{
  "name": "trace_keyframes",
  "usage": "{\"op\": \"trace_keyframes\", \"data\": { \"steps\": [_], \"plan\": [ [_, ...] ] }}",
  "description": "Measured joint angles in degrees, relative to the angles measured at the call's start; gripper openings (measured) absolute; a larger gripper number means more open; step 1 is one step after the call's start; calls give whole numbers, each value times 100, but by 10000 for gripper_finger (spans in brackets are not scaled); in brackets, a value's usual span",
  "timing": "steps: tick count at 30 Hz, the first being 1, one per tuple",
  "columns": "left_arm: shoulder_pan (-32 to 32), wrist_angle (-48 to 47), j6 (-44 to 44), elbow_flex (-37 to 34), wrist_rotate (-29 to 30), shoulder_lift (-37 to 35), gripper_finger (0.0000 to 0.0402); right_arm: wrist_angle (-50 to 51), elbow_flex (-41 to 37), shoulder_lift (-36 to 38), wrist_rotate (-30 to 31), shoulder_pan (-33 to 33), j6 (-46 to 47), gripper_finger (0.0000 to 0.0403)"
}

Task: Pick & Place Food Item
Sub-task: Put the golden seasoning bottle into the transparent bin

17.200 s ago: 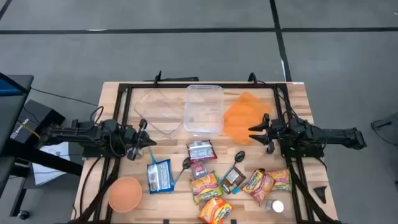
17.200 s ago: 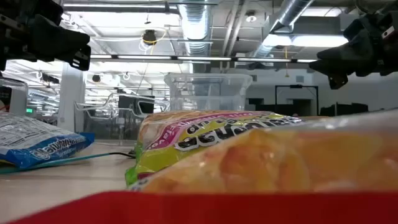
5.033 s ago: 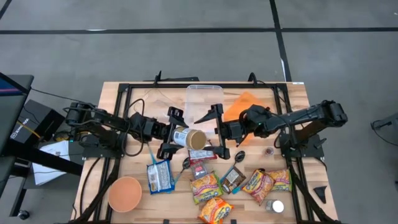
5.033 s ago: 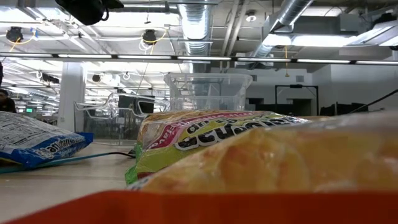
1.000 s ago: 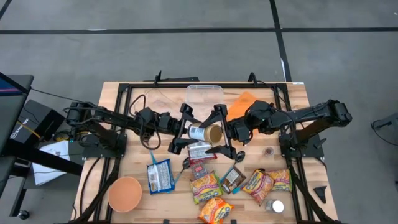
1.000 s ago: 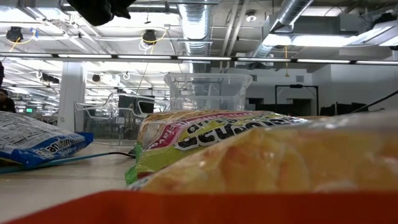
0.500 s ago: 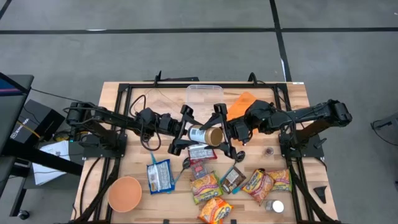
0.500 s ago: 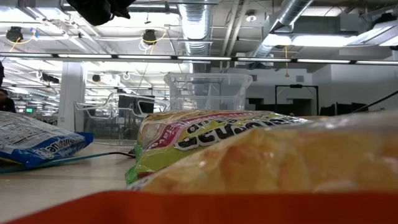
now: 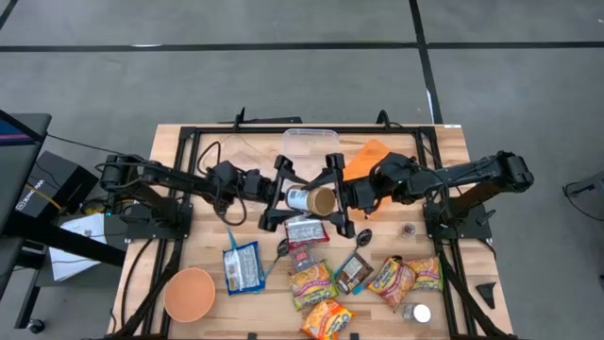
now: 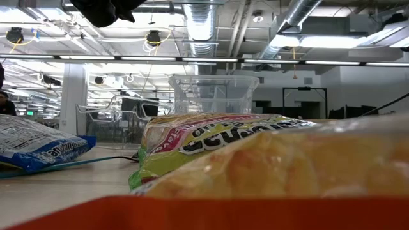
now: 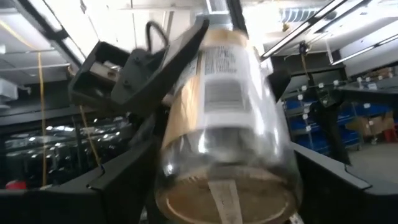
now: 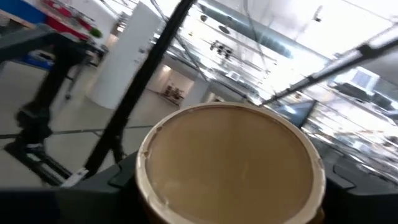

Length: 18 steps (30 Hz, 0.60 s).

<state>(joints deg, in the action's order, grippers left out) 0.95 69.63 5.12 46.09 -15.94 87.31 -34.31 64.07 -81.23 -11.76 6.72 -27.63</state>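
**Item: jar (image 9: 311,199).** It lies on its side in the air over mid-table, between the two grippers. Its tan lid faces the right arm and its glass base faces the left. It is just short of the tub (image 9: 311,132).

**Left gripper (image 9: 286,195).** It sits at the base end with its fingers either side of the glass. You cannot tell whether they press on the jar or stand clear.

**Right gripper (image 9: 337,198).** Its jaws are clamped on the jar at the lid end.

**Step in hand, as judged:** passing the jar from one arm to the other.
- Make sure one grip is firm before you ease the other.
- Draw the freed arm straight back along the jar's axis so it does not twist the glass.
- A hold on the lid alone may let a heavy jar droop, so keep it level and move slowly.
- Clear the near wall of the tub before you lower the jar.

**Containers:**
- Tub: clear, open-topped, at the table's (image 9: 444,151) far middle. Nothing shows inside, though the arms hide its near edge.
- Bowl (image 9: 168,295): orange, at the near left corner, and looks empty.
- Jar: lid on, with a brownish fill visible through the base.

**Loose stock:** snack packets (image 9: 311,281) lie along the near edge, in no container.
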Motion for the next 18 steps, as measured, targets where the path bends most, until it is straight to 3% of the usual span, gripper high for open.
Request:
{"op": "trace_keyframes", "data": {
  "steps": [7, 11, 18],
  "plan": [
    [185, -673, 555, 2, 226, 2, 320, 226, 0, 223, 418, 4, 75, 267],
    [207, -1270, 1607, 2, 417, 2, 321, 667, 2, 447, 730, 0, 248, 267],
    [-45, -1615, 2975, 0, 1840, 4, 327, 1686, 2, 628, 1330, 0, 587, 267]
  ]
}}
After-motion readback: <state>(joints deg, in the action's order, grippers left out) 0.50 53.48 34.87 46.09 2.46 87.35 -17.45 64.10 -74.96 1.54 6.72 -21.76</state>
